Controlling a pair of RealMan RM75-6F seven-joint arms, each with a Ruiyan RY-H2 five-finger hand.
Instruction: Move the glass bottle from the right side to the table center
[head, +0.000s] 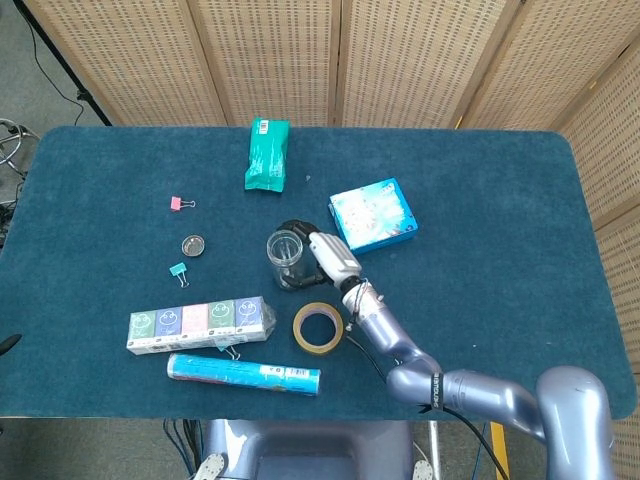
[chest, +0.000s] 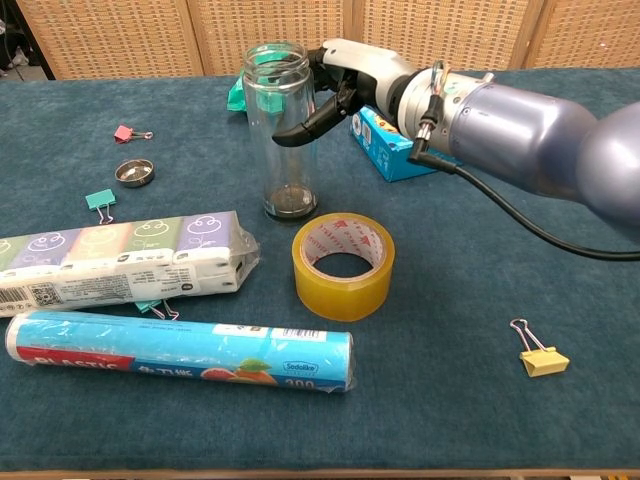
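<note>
The clear glass bottle stands upright and lidless on the blue table cloth, near the table's middle. My right hand is at its right side. The dark thumb crosses the front of the glass and the other fingers curl behind its neck, but the hand is letting go of it. The bottle's base rests on the cloth just behind the yellow tape roll. A dark fingertip of my left hand shows at the head view's left edge.
A blue box lies right of the hand and a green pouch lies behind. A tissue pack, a plastic-wrap roll, a metal lid and binder clips lie front and left. A yellow clip lies front right.
</note>
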